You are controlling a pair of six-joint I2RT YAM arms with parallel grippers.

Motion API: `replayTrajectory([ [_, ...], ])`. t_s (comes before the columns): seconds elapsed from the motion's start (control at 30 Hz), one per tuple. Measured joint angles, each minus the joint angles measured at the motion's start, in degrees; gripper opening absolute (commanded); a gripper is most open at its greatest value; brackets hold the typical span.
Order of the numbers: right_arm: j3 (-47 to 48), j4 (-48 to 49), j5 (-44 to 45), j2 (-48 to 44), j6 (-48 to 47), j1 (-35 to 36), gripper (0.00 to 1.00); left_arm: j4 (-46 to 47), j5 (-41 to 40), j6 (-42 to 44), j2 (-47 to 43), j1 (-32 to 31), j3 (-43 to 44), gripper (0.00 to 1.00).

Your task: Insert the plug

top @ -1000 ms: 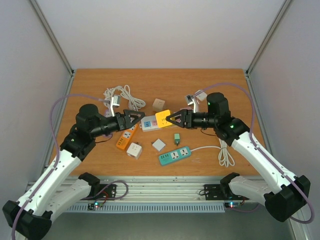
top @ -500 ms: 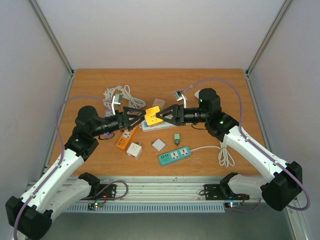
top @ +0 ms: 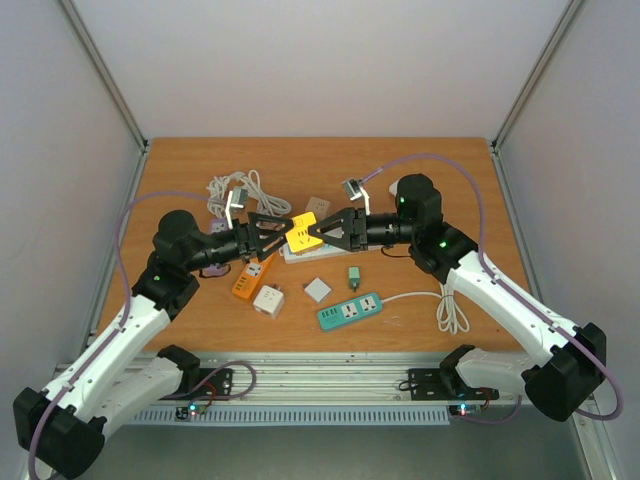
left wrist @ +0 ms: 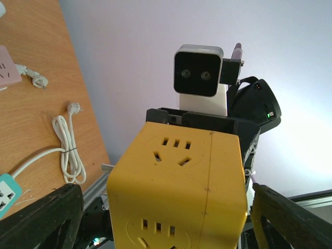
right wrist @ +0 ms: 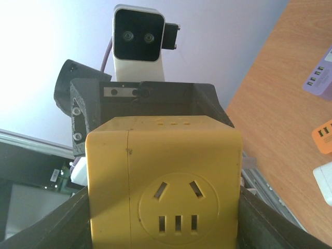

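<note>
Left claw has barely moved since a second ago, its jaws wide on either side of the yellow socket cube, not pinching. The cube has shifted left, hanging above the desk, clamped in the right claw.

The top external camera sits high behind the arm bases and looks down and forward over the whole brown wooden table, with the table's near edge at the bottom of the view. The left wrist camera looks from very close past a yellow plastic cube socket block at the right wrist's white-and-black camera box. The right wrist camera faces the opposite way, equally close, toward the left wrist's white-and-black camera box. All three views share that block.
</note>
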Motion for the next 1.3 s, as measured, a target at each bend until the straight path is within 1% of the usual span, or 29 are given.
replayTrajectory([
  [0.13, 0.00, -0.35, -0.39, -0.04, 0.04, 0.35, 0.54, -0.20, 0.11, 0.87, 0.46, 0.00, 0.04, 0.78],
  [0.2, 0.00, -0.72, -0.37, -0.02, 0.07, 0.39, 0.54, -0.31, 0.33, 1.16, 0.81, 0.00, 0.17, 0.72],
  [0.37, 0.00, -1.90, -0.22, 0.00, 0.02, 0.48, 0.58, -0.39, 0.96, 2.19, 0.85, 0.00, 0.33, 0.61],
  [0.43, 0.00, -2.21, -0.13, 0.00, -0.07, 0.48, 0.63, -0.52, 1.14, 2.36, 0.85, 0.00, 0.33, 0.59],
  [0.5, 0.02, -2.51, -0.04, 0.00, -0.35, 0.48, 0.70, -0.61, 1.18, 2.51, 0.85, 0.00, 0.33, 0.58],
  [0.57, 0.11, -3.02, 0.46, 0.00, -0.83, 0.50, 0.80, -0.81, 1.16, 2.64, 0.85, 0.00, 0.33, 0.58],
  [0.63, 0.31, -4.17, 1.92, -0.02, -1.79, 0.63, 0.87, -1.81, 0.98, 3.06, 0.85, 0.00, 0.33, 0.58],
  [0.67, 0.33, -4.96, 3.06, -0.09, -2.56, 0.63, 0.89, -2.36, 0.74, 3.45, 0.85, 0.00, 0.33, 0.58],
  [0.8, 0.42, -10.23, 9.16, -1.62, -6.75, 0.63, 0.90, -7.80, -2.82, 6.78, 0.55, 0.00, 0.44, 0.58],
  [0.9, 0.96, -15.17, 14.78, -3.48, -10.84, 0.87, 0.90, -15.19, -8.50, 11.45, 0.04, -0.07, 1.01, 0.58],
  [0.97, 2.19, -18.58, 19.37, -4.07, -14.03, 2.25, 0.90, -19.52, -12.28, 14.47, -0.13, -0.07, 1.66, 0.58],
  [1.1, 6.86, -25.40, 29.66, -2.78, -19.85, 9.03, 0.90, -25.16, -17.94, 18.97, -0.20, 0.00, 2.38, 0.58],
  [1.2, 11.69, -29.86, 38.36, 1.05, -23.98, 15.06, 0.90, -27.41, -20.00, 20.63, -0.20, 0.00, 2.38, 0.58],
  [1.3, 15.43, -33.20, 44.94, 5.86, -26.38, 19.04, 0.90, -28.52, -21.11, 21.53, -0.20, 0.00, 2.38, 0.58],
])
